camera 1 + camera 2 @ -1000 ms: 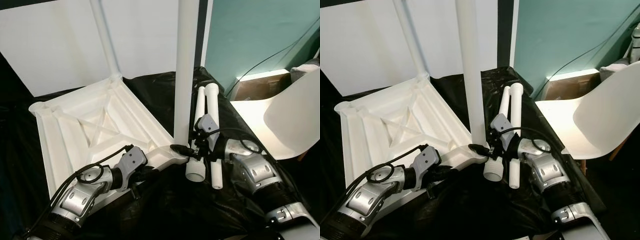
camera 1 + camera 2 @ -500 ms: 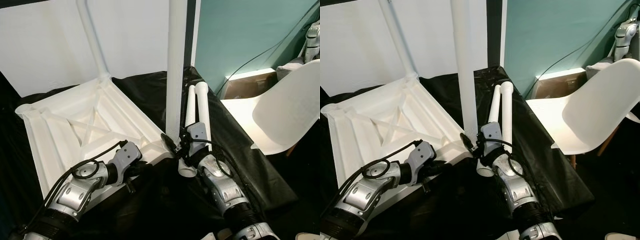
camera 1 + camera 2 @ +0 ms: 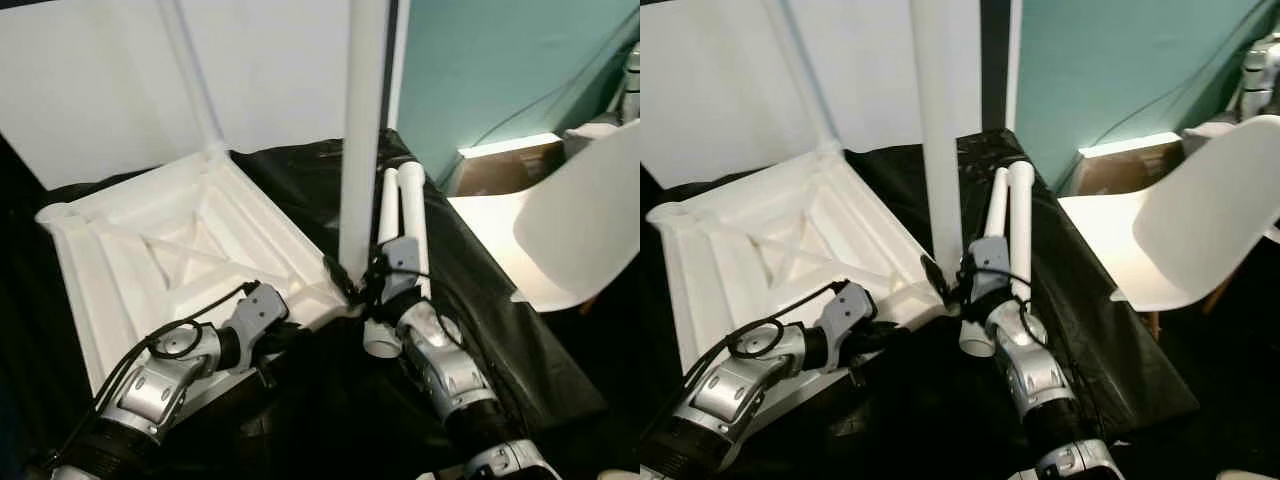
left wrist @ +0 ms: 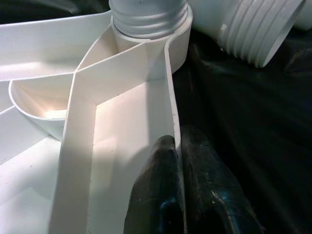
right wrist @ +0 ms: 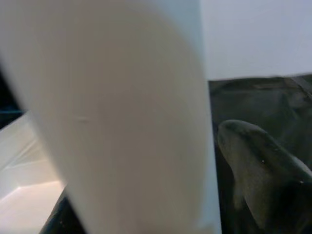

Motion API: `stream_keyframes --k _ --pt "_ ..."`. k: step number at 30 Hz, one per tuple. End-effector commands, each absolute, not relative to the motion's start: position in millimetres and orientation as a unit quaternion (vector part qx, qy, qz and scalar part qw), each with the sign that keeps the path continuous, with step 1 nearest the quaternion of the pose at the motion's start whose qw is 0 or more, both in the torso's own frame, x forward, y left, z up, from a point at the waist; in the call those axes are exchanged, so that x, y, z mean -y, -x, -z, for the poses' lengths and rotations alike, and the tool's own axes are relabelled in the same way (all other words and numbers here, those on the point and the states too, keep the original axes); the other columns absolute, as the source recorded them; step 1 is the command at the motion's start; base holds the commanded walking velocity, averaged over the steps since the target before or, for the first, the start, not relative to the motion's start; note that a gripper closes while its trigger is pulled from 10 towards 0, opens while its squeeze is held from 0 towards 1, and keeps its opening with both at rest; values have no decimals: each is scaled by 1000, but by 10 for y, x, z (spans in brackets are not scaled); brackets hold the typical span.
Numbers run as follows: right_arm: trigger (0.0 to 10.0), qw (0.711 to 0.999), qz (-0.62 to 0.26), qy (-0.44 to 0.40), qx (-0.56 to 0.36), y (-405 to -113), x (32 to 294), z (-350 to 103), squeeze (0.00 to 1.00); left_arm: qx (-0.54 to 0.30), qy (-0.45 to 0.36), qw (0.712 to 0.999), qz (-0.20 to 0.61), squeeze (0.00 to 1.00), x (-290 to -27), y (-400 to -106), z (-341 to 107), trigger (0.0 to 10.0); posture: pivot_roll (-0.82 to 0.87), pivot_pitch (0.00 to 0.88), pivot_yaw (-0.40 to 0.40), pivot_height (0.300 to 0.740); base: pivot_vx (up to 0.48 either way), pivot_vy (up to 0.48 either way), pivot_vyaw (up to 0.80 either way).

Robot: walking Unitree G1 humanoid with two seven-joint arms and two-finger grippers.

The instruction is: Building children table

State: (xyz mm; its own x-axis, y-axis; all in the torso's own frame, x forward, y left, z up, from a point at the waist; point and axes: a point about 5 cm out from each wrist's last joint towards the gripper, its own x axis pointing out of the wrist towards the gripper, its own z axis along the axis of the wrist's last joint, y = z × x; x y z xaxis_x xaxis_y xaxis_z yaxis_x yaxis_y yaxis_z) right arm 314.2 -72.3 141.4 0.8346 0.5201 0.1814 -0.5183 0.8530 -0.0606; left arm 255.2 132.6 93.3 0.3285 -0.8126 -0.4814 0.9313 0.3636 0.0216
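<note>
While the upright leg stands in the near corner socket of the upturned tabletop, your right gripper sits low at the leg's foot, one black finger lying along the white tube. You cannot tell from these views how far its fingers are spread or whether they truly clasp the leg.

Compared with a second ago, your right arm has swung inward: it then reached the leg from the right, and it now points almost straight up toward the leg's base. The leg itself has stayed vertical in its socket. The left wrist view shows screw threads at the socket mouth, so you are likely partway through turning the leg home, and the new arm angle suggests a fresh grip for another turn.

Your left gripper is pinched closed over the tabletop's near rim, one finger on each side of the thin wall, steadying it.

Another leg already rises from the far corner. Two spare legs lie on the black sheet, just beside your right gripper, only one with its threaded end toward you. They leave little room on that side. Further right stands a white chair, well apart. The sheet's right edge drops away near it.
</note>
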Motion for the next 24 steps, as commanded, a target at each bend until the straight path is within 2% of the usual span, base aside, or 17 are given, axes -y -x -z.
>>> stream_keyframes --k 1,3,4,6,9,10,12,18,19,20,21,24 --pt "10000 955 -283 11 86 -3164 751 -1422 0 -287 -119 743 592 0 -1282 -2277 -576 10000 8 0 42 740 0 0 0" --pt "10000 951 -296 22 86 -3173 760 -1444 0 -287 -119 743 593 0 -1280 -2276 -577 10000 7 0 44 740 0 0 0" --pt "10000 938 -337 32 70 -3156 760 -1431 0 -287 -119 742 594 0 -1277 -2277 -582 10000 7 0 45 740 0 0 0" --pt "10000 928 -365 38 59 -3140 761 -1417 0 -287 -119 742 594 0 -1274 -2278 -585 10000 7 0 45 740 0 0 0" --pt "10000 874 -479 71 25 -3040 884 -1377 0 -288 -120 740 596 0 -1275 -2278 -588 10000 7 0 45 740 0 0 0" --pt "10000 874 -479 71 25 -3040 884 -1377 0 -288 -120 740 596 0 -1275 -2278 -588 10000 7 0 45 740 0 0 0" --pt "10000 856 -508 98 16 -3077 1050 -1418 0 -288 -121 740 596 0 -1281 -2282 -591 10000 2 0 50 740 0 0 0" --pt "10000 845 -518 130 12 -3200 1215 -1523 0 -287 -122 740 596 0 -1279 -2281 -600 10000 2 0 51 740 0 0 0" --pt "4039 844 -519 136 10 -3224 1226 -1534 0 -288 -122 740 596 0 -1280 -2281 -599 10000 5 0 52 740 0 0 0" --pt "4039 843 -520 140 9 -3238 1233 -1539 0 -288 -122 740 596 0 -1282 -2281 -598 10000 5 0 52 740 0 0 0" --pt "0 840 -523 146 7 -3251 1236 -1541 0 -288 -122 740 596 0 -1285 -2280 -597 10000 8 0 53 740 0 0 0" --pt "0 836 -529 149 5 -3257 1243 -1544 0 -289 -122 740 595 0 -1289 -2279 -598 10000 8 0 53 740 0 0 0"
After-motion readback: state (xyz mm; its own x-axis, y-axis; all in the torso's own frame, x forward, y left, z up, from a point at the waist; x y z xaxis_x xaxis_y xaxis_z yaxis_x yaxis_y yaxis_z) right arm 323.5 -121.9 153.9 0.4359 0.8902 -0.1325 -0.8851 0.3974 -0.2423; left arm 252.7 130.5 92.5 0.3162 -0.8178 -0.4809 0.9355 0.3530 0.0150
